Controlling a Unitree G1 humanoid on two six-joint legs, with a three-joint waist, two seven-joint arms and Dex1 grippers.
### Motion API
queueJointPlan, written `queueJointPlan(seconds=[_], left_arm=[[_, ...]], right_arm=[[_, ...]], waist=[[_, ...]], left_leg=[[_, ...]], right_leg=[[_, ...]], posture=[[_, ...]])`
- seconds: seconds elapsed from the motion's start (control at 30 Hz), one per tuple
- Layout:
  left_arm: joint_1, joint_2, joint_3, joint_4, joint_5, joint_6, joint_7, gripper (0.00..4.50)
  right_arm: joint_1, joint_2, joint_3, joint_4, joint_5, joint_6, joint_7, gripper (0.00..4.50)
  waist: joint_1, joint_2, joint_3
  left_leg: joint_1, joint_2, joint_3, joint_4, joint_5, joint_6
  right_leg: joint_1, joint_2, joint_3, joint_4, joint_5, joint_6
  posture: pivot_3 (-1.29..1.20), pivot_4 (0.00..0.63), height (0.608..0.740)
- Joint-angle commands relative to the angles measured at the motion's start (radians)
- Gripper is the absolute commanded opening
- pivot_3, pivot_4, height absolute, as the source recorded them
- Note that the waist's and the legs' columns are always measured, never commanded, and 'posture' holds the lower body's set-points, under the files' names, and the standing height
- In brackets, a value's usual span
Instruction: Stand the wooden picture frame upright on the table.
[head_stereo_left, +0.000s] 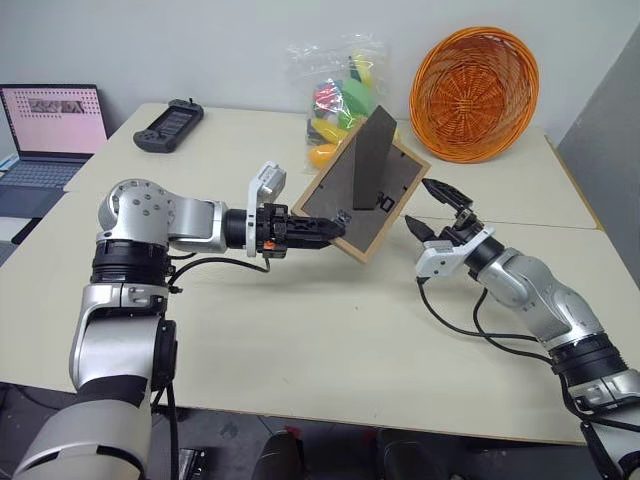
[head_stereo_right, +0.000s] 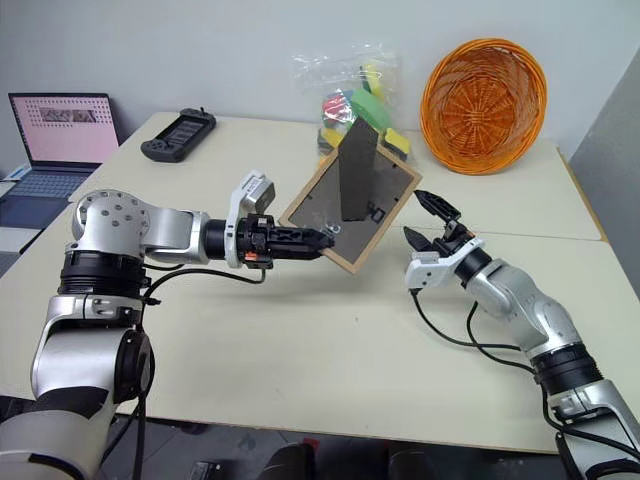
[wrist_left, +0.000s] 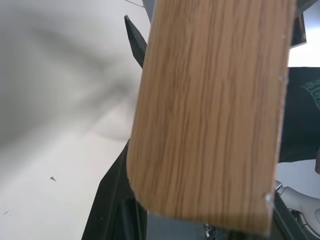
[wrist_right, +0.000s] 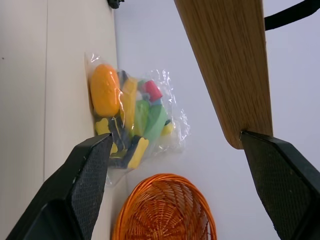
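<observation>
Presently catalogued: one wooden picture frame (head_stereo_left: 362, 192), small and rectangular, with a light oak-grain border and a dark grey back panel. It is held clear of the desk (head_stereo_left: 330, 340), tilted so that one corner points up and the back faces the head camera. A fold-out stand flap (head_stereo_left: 371, 158) is seen swung out from the back, dark grey, tapering to a point at the top (a small black mark sits just beside its base). The portrait side is turned away and cannot be described.

The frame is gripped at its lower left edge by the left end effector (head_stereo_left: 325, 229), whose black fingers are clamped on the wooden border; in the left wrist view the wood grain is seen close up between them.

The right end effector (head_stereo_left: 432, 208) is held just beside the frame's right edge with its two fingers spread wide apart, nothing between them. In the right wrist view one fingertip (wrist_right: 272, 165) is seen close to the frame's rounded corner; whether it touches cannot be told.

Other items on the desk, well behind the frame: an orange wicker basket (head_stereo_left: 473, 92), a clear bag of coloured toys (head_stereo_left: 338, 100), a black handheld controller (head_stereo_left: 168, 126). A laptop (head_stereo_left: 48, 135) is noted at far left.
</observation>
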Motion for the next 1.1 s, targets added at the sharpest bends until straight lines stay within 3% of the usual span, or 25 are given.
queueJointPlan(seconds=[0.03,0.33,1.1], left_arm=[[-0.008,0.007,0.012,-0.003,-0.087,0.010,0.092,1.32],[-0.012,0.004,0.047,0.023,-0.141,0.010,0.190,1.32],[0.030,-0.022,-0.007,-0.014,-0.360,0.010,0.346,1.32]], right_arm=[[-0.017,-0.013,-0.046,-0.044,0.002,0.009,-0.021,4.28],[0.029,-0.053,-0.076,-0.043,0.014,0.004,-0.030,4.28],[-0.050,0.112,0.000,-0.074,-0.035,0.012,-0.021,4.28]], waist=[[0.001,0.000,0.000],[-0.002,0.000,0.000],[-0.006,0.000,0.000]], left_leg=[[0.000,0.000,0.000,0.000,0.000,0.000],[0.000,-0.001,0.000,0.000,0.000,0.000],[0.000,-0.001,-0.001,0.001,0.001,-0.001]], right_leg=[[0.000,0.000,0.000,0.000,0.000,0.000],[0.000,0.000,0.000,0.000,0.000,0.000],[0.001,0.000,0.000,0.001,0.000,0.000]], posture=[[0.00,0.150,0.740],[0.00,0.150,0.740],[0.00,0.150,0.740]])
